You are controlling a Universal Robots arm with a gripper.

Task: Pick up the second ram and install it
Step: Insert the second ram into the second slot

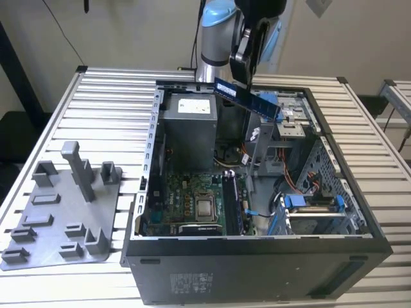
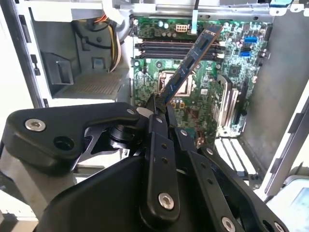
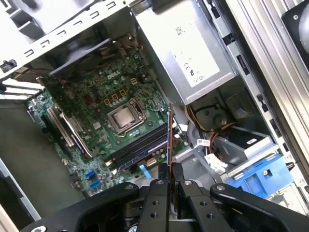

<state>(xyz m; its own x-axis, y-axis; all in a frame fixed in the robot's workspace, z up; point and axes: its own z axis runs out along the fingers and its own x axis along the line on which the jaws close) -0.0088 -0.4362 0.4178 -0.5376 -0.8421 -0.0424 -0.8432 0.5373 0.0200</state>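
My gripper (image 1: 243, 82) hangs above the back of the open computer case (image 1: 154, 160), shut on the second ram (image 1: 260, 104), a narrow dark blue strip tilted down toward the exterior view's right. In the second wrist view the ram (image 2: 190, 60) juts out from the gripper (image 2: 157, 104) over the green motherboard (image 2: 203, 111), well above the dark memory slots (image 2: 176, 48). The first wrist view shows the ram (image 3: 170, 137) edge-on, rising from the gripper (image 3: 170, 170), with the memory slots (image 3: 140, 145) beside the processor socket (image 3: 124, 116).
A grey power supply (image 1: 189, 128) fills the case's rear corner. Blue drive brackets (image 1: 311, 202) and cables sit at the exterior view's right inside the case. A grey fixture plate (image 1: 64, 212) with upright holders lies on the slatted table (image 1: 109, 90) to the left.
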